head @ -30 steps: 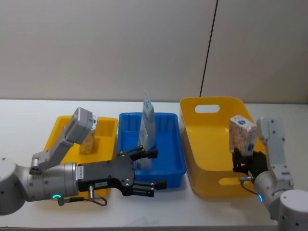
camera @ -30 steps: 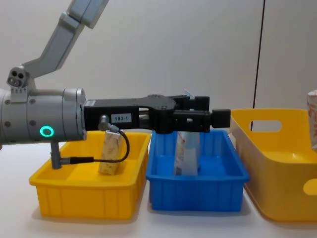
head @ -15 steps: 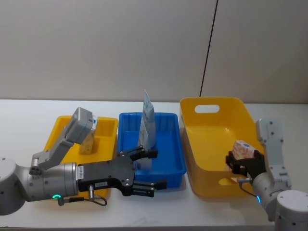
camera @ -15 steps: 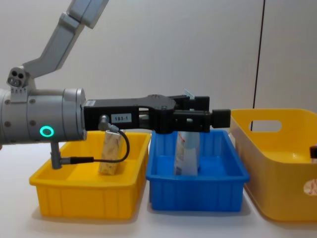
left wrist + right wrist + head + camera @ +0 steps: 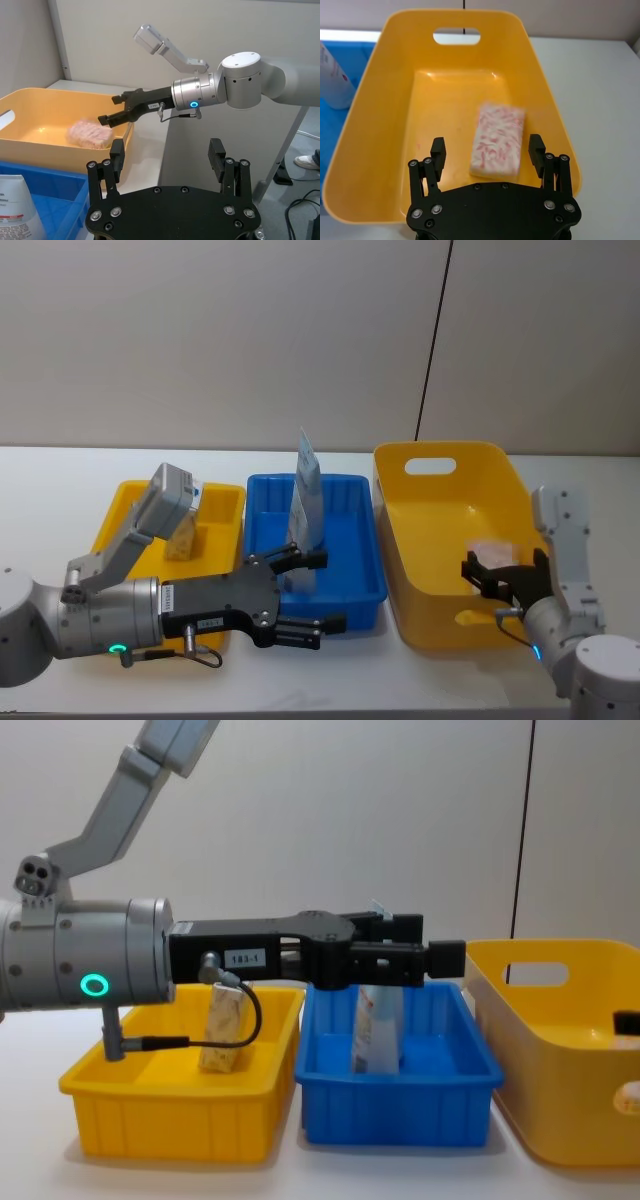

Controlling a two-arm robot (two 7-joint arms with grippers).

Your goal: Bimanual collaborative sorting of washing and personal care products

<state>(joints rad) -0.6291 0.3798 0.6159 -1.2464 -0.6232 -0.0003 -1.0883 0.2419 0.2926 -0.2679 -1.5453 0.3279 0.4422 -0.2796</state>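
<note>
The white carton with red-orange print (image 5: 499, 140) lies blurred on the floor of the large yellow bin (image 5: 380, 95); it also shows as carton (image 5: 495, 548) and carton (image 5: 90, 135). Just above it my right gripper (image 5: 487, 152) is open, holding nothing, with its fingers either side of the carton; it appears too as right gripper (image 5: 505, 578). My left gripper (image 5: 310, 592) hangs open at the front of the blue bin (image 5: 345, 590). In that bin stands the pale-blue tube (image 5: 378, 1025). The beige-yellow packet (image 5: 225, 1030) leans in the small yellow bin (image 5: 170, 1115).
Three bins stand in a row on the white table (image 5: 50, 480), with a grey wall behind them. My left forearm (image 5: 90, 965) stretches across in front of the small yellow bin. Bare table lies to the far left and along the front edge.
My right gripper opened over the large yellow bin; the carton dropped to the bin floor. The left arm stayed still.
</note>
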